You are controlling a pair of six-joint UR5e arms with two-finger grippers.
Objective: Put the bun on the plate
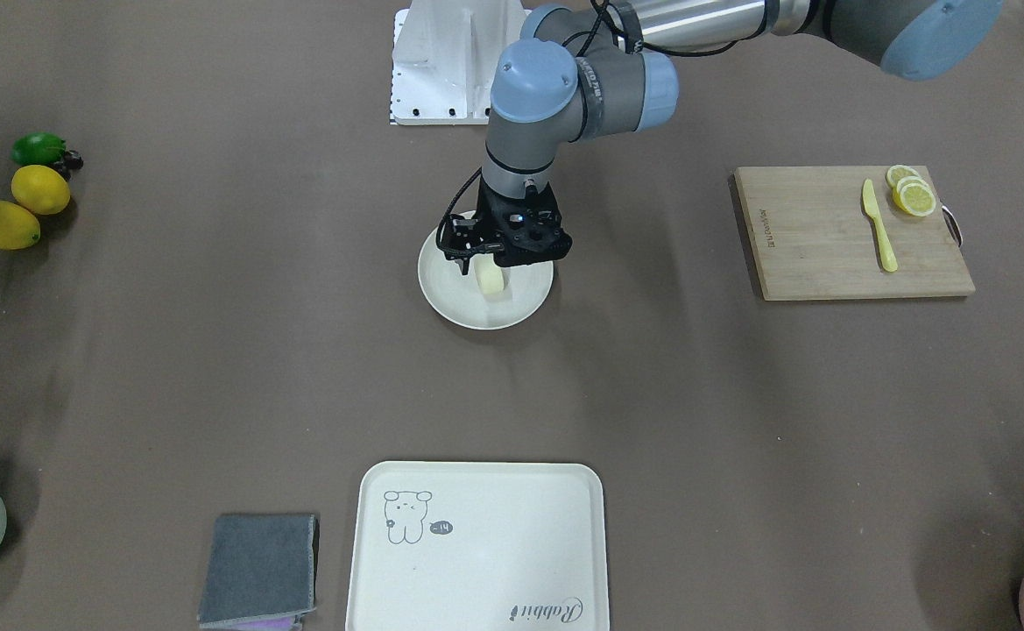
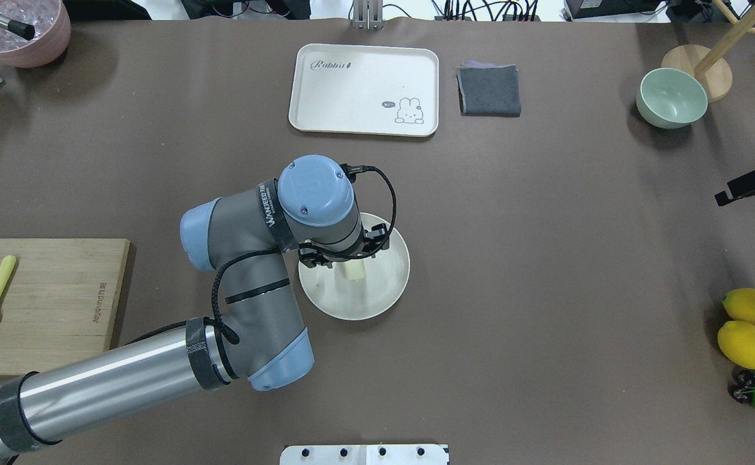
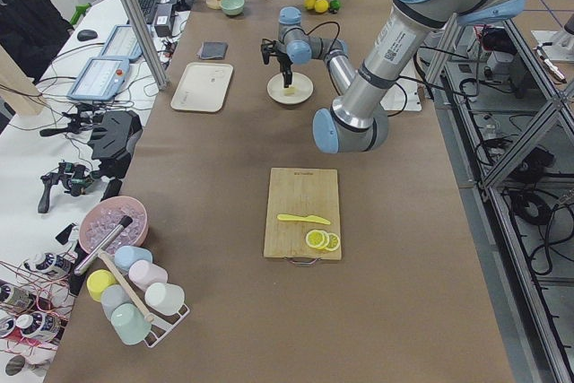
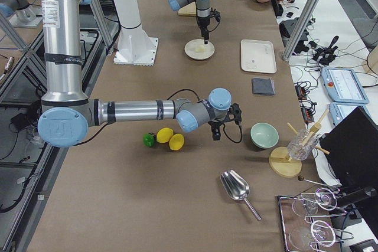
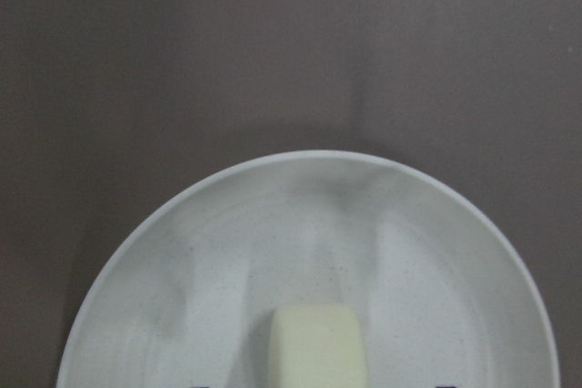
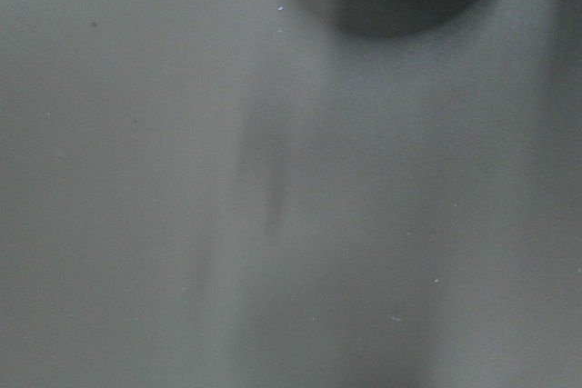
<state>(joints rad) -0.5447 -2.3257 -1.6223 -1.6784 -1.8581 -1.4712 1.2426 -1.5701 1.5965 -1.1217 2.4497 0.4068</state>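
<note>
The bun (image 1: 492,280) is a pale cream lump lying on the round cream-white plate (image 1: 450,298) at the table's middle. My left gripper (image 1: 479,265) hangs straight down over the plate, open, its fingers standing apart well above the bun. In the left wrist view the bun (image 5: 318,347) lies low in the picture on the plate (image 5: 436,252). From overhead the wrist hides most of the bun (image 2: 355,272). My right gripper (image 2: 748,184) hovers over bare table near the far right edge; it is open.
A cream tray (image 2: 364,87), a grey cloth (image 2: 489,90) and a pale green bowl (image 2: 671,97) lie along the far side. A wooden cutting board (image 2: 48,303) with a yellow knife is at the left. Lemons (image 2: 748,323) and a lime sit at the right.
</note>
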